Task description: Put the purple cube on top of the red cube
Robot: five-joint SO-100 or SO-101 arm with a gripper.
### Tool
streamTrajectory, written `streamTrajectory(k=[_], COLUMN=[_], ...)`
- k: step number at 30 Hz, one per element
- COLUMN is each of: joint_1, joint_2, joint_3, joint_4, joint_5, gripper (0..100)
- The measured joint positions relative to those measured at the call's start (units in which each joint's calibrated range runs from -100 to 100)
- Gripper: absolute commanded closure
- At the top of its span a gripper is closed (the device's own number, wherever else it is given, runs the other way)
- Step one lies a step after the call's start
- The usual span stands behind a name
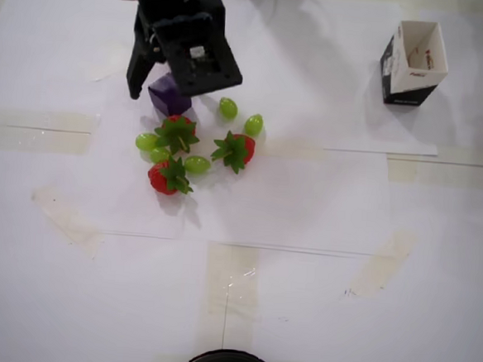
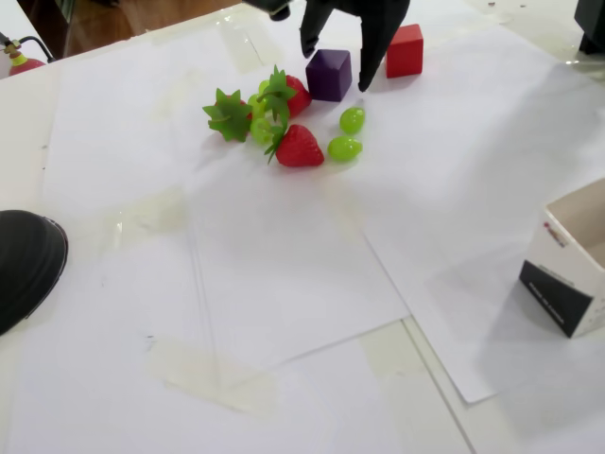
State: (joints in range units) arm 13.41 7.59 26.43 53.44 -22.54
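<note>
Red cube (image 2: 405,50) hidden overhead by the arm, purple cube (image 1: 168,98) half covered

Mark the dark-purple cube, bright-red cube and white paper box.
dark-purple cube (image 2: 329,75): fixed view, front face.
bright-red cube (image 2: 405,51): fixed view, front face.
white paper box (image 1: 416,46): overhead view, inner wall.
</note>
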Motion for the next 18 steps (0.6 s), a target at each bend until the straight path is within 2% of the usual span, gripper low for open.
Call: streamTrajectory(k=[5,12,16,18], joint_1=[-0.60,-0.60,-0.60,-0.60], joint_2=[0.18,1.18,1.27,1.27], joint_3=[-0.09,-0.54,-0.54,-0.54], joint_4=[-1.74,-2.13,-2.69,-2.77], joint_5=[2.44,2.74,2.74,2.78], gripper=[61,63,68,75])
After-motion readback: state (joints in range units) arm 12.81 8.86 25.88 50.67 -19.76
